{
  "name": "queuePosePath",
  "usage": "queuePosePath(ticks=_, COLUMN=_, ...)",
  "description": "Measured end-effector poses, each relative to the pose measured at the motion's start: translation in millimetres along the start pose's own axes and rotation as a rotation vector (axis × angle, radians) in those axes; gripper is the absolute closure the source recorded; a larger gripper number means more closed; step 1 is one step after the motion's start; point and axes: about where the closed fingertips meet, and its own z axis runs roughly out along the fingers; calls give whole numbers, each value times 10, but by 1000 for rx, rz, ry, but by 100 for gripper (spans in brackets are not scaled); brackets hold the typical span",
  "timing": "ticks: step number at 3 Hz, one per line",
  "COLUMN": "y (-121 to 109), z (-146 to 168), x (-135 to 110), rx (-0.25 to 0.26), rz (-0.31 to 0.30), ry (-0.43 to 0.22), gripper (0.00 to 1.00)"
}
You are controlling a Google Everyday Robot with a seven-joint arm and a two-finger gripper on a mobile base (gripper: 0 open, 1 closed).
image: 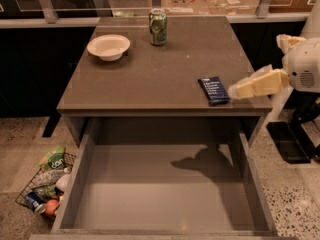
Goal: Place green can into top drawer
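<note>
The green can [158,27] stands upright at the far edge of the grey-brown table [160,69], near its middle. The top drawer [160,194] is pulled out below the table's front edge, and its grey floor holds nothing but the arm's shadow. My gripper [239,90] is cream coloured and reaches in from the right, over the table's right front corner. It is empty, far from the can, and its tip is right beside a dark blue packet [214,90].
A white bowl [108,46] sits at the table's far left. A wire basket [44,186] of litter, with a blue can [34,200] in it, stands on the floor left of the drawer. A counter runs behind the table.
</note>
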Motion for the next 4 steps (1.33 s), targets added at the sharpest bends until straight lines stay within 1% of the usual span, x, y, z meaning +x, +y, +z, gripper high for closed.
queuePosePath(ticks=1, y=-433, z=165, x=-383, rx=108, rz=38, ry=-229, gripper=0)
queuePosePath(ticks=2, y=-591, z=219, x=-509, rx=172, rz=42, ry=-276, gripper=0)
queuePosePath(ticks=3, y=-591, z=219, x=-509, rx=172, rz=42, ry=-276, gripper=0)
queuePosePath(ticks=4, y=-639, z=578, x=-498, rx=162, rz=102, ry=-302, gripper=0)
